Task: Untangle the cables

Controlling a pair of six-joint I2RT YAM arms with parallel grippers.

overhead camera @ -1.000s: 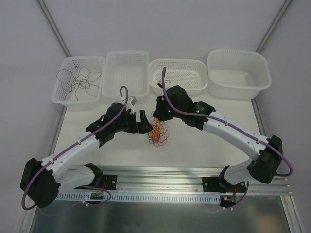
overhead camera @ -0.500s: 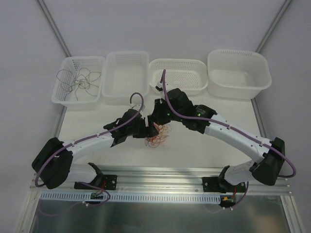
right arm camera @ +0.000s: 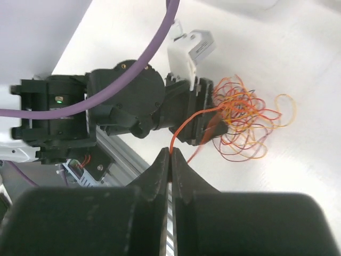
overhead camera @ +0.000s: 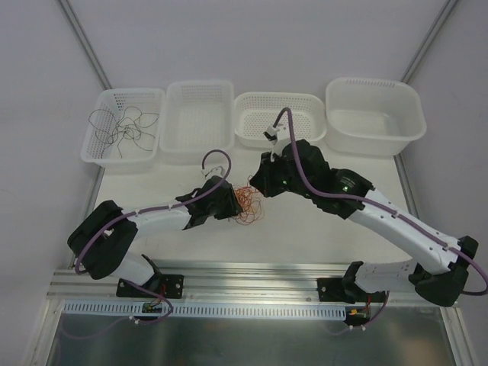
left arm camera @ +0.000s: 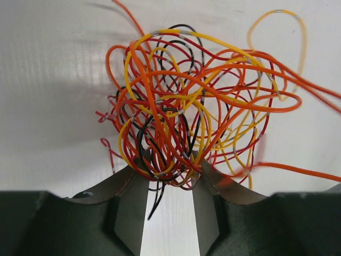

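The cables (left arm camera: 197, 106) lie as a tangle of orange, yellow, red and black wires on the white table, mid-front in the top view (overhead camera: 248, 204). My left gripper (left arm camera: 169, 162) stands low at the tangle's left side (overhead camera: 235, 204). Its jaws are half narrowed, with a clear gap, and the tangle's lower loops and a black end lie loose between the fingertips (left arm camera: 139, 165). My right gripper (right arm camera: 170, 152) is shut on one orange cable (right arm camera: 186, 124) that runs from its tips to the tangle (right arm camera: 242, 120). It hangs just right of the tangle (overhead camera: 256, 185).
Several white baskets line the far edge. The leftmost basket (overhead camera: 97, 149) holds dark thin wires (overhead camera: 122, 126). Beside it stand a second basket (overhead camera: 171, 114), a third (overhead camera: 242, 130) and a deep tub (overhead camera: 415, 114). An aluminium rail (overhead camera: 252, 278) runs along the near edge.
My left arm has reached right into the tangle and its jaws have narrowed around the lower loops. The right gripper has shifted right and up, still shut on the orange strand.
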